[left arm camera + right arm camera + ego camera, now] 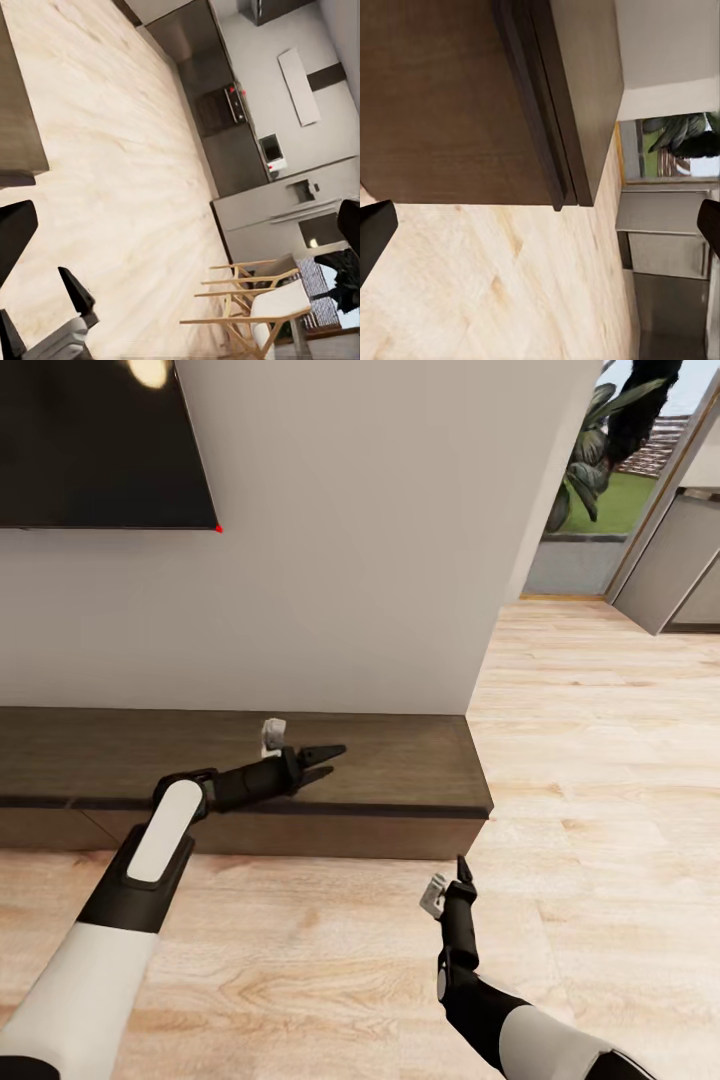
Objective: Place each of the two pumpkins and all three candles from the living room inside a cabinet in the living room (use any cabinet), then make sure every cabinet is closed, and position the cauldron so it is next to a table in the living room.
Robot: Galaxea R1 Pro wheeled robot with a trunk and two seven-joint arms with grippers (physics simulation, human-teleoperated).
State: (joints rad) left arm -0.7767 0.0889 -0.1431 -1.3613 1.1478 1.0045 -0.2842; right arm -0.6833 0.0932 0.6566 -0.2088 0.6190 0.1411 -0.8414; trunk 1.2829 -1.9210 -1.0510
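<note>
Cabinet (400, 760) top is bare and open from above; the wall (350, 560) directly behind it blocks any reach further back. Left gripper (325, 763) hangs over that top. Wood floor (330, 960) before the cabinet front lies unobstructed around the right gripper (463, 872). Cabinet fronts sit flush.

This is a home, rendered in simulation: a living room with pale wood plank flooring (560, 760) and a plain white wall (360, 540). A flat black wall-mounted television screen (100, 440) fills the upper left of the head view, above a long, low dark-brown wooden cabinet (400, 760). The left wrist view shows a light wooden chair with a white seat (262, 300) at lower right and dark kitchen units (217, 105) near the top.
</note>
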